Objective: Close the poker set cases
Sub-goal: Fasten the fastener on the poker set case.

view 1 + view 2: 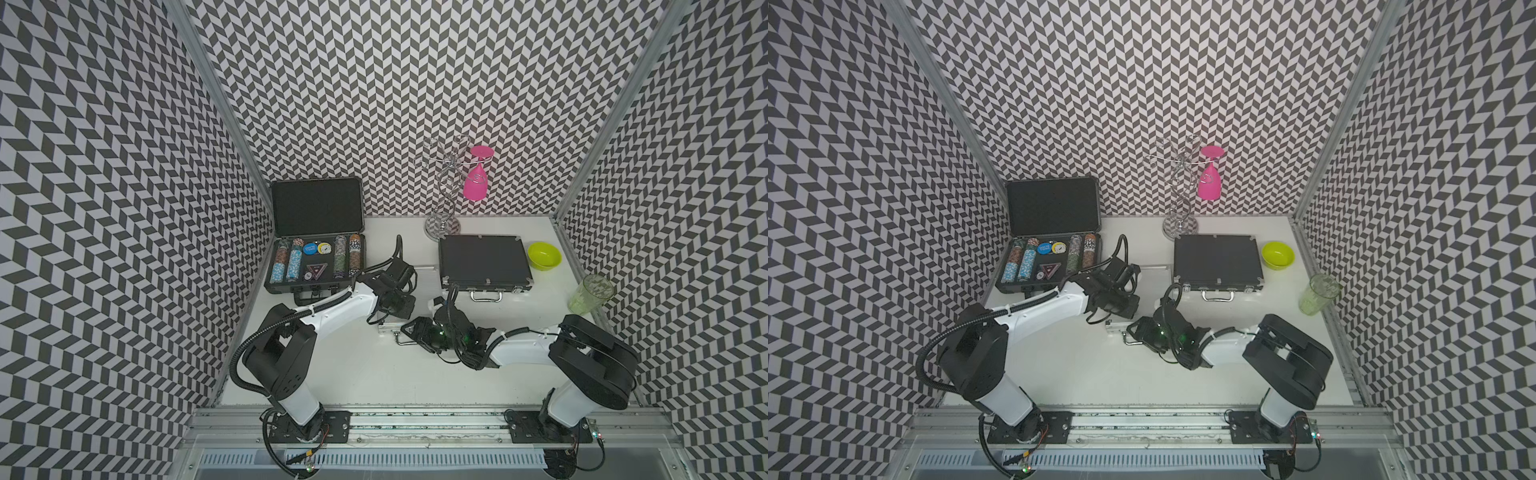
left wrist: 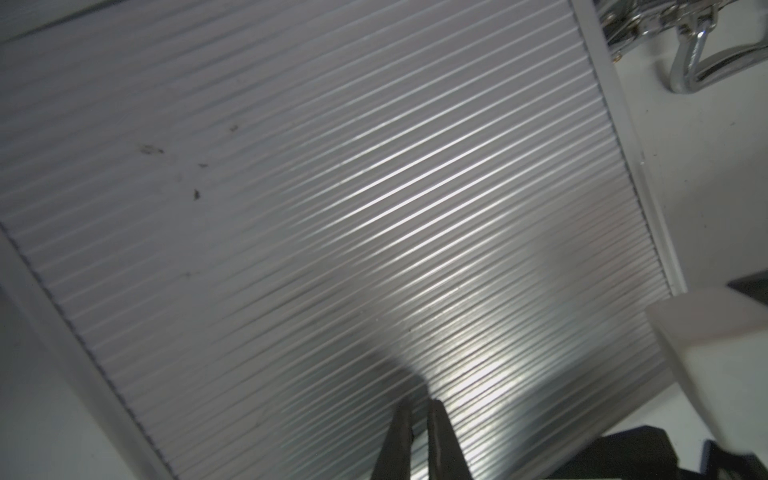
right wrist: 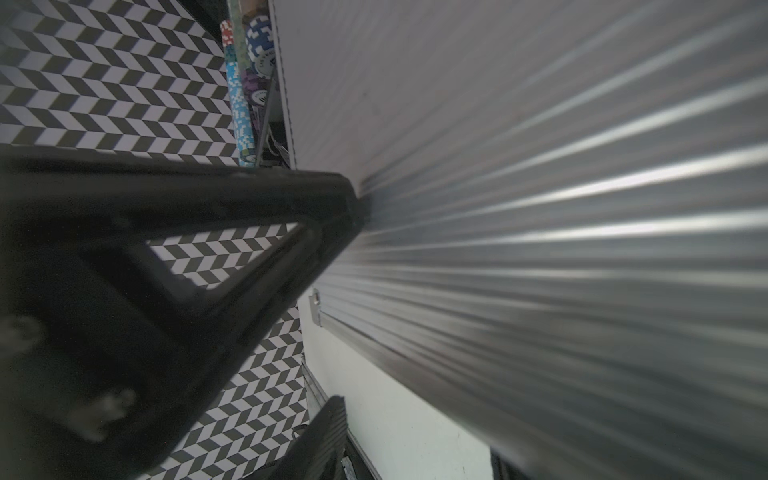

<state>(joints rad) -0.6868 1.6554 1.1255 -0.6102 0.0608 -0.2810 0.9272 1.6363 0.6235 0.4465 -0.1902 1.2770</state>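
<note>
The left end effector [image 2: 419,409], pressed together, is bearing its tips on the ribbed lid of the silver poker case [image 1: 426,282] in the middle of the worktop [image 1: 365,374], while the right end effector [image 3: 349,299], spread, is hovering at that case's front edge. The tips could be skating along the slick ribs, or the case sliding forward, leaving it unlatched. The open black poker case [image 1: 318,208] is crowding the left side and the closed black case [image 1: 484,259] the right; free room is lying only frontward.

Chevron-patterned walls [image 1: 374,83] enclose a white tabletop [image 1: 374,374].
</note>
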